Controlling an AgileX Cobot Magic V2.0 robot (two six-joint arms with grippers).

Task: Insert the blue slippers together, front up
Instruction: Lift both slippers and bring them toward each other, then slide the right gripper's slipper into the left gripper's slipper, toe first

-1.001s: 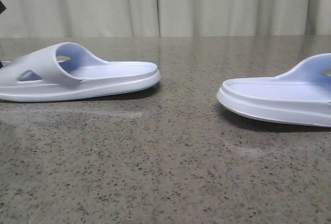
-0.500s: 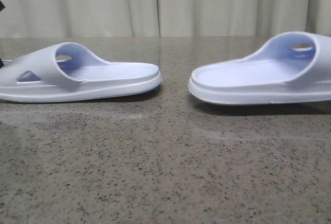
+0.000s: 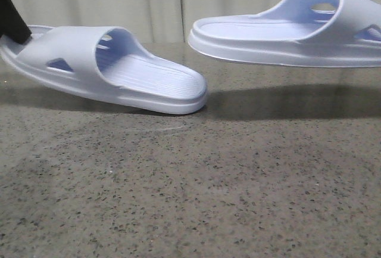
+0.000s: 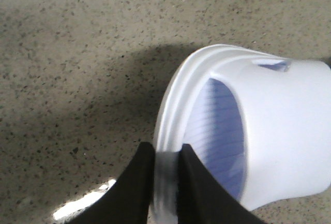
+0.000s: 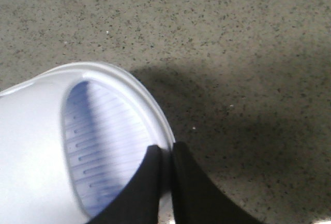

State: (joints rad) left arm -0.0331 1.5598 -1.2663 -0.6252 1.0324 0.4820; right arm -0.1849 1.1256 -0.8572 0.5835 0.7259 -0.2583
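Both slippers are off the table (image 3: 196,198) now; 0.5 s ago the left one lay flat on it and the right one was already being lifted. My left gripper (image 4: 166,175) is clamped tight on the rim of the left slipper (image 3: 119,70): that end is up, the other dips twd the table and looks to be just touching or barely clear. My right gripper (image 5: 164,172) is pinched on the rim of the right slipper (image 3: 286,31), which hangs roughly level, higher above the table, just beside the left one w/ a gap between. Pickup looks done; next I'd guess is turning them front up and nesting them.
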